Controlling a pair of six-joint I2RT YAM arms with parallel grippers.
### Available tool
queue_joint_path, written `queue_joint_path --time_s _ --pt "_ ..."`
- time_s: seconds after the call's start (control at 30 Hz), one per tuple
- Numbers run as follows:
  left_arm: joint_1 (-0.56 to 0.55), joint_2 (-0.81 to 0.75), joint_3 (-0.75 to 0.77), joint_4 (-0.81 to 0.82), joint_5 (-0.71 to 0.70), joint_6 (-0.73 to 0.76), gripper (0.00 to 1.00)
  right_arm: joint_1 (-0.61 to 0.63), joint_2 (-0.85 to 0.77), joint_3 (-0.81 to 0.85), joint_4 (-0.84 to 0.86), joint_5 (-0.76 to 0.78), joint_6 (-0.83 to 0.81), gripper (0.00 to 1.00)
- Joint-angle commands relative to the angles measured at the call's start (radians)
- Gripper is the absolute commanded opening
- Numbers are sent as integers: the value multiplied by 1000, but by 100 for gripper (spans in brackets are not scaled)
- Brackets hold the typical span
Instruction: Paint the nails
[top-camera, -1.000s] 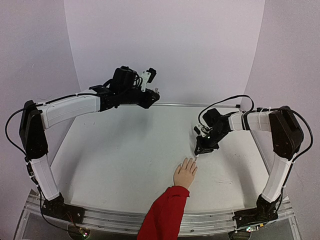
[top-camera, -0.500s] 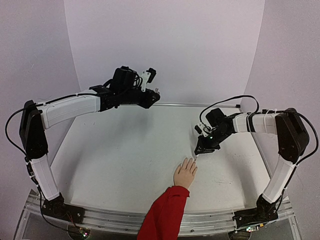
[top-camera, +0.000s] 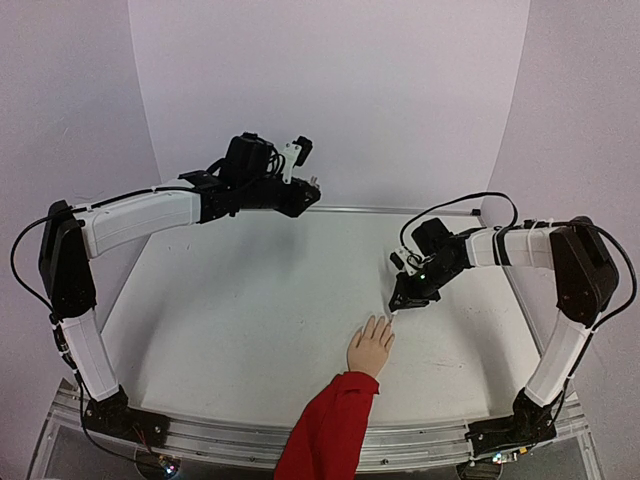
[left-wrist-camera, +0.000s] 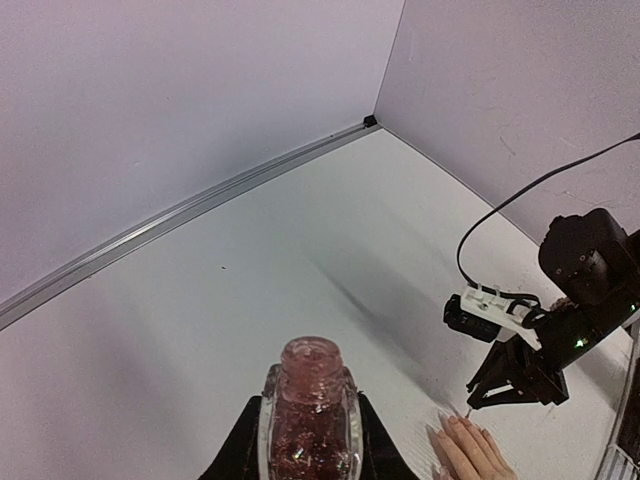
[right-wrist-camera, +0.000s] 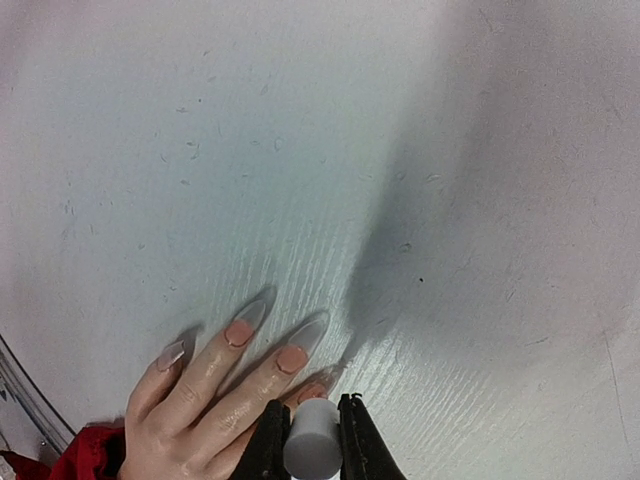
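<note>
The mannequin hand (top-camera: 371, 346) with its red sleeve (top-camera: 328, 428) lies palm down at the table's near middle. Its long clear nails (right-wrist-camera: 249, 316) are pink near the cuticle. My right gripper (top-camera: 404, 301) is just above the fingertips and is shut on the grey brush cap (right-wrist-camera: 311, 452). The cap hangs over one nail (right-wrist-camera: 317, 391), and the brush itself is hidden beneath it. My left gripper (top-camera: 304, 196) is raised at the back and is shut on the open bottle of reddish glitter polish (left-wrist-camera: 308, 418). The hand also shows in the left wrist view (left-wrist-camera: 470, 455).
The white table (top-camera: 240, 310) has a metal rail (top-camera: 360, 210) at its far edge, and pale walls stand behind and at both sides. The right arm's black cable (top-camera: 455, 203) loops above its wrist.
The right arm's forearm and elbow have shifted slightly, while its gripper stays at the fingertips. The left arm and the hand have not moved.
</note>
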Motion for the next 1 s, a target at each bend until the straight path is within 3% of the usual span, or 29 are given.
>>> queue_joint_path --time_s 0.0,0.97 --pt "5 -53 -2 59 14 -13 0 4 -17 -2 -18 -29 5 0" --pt "5 -47 0 66 14 -12 0 5 28 29 -53 -18 14 0"
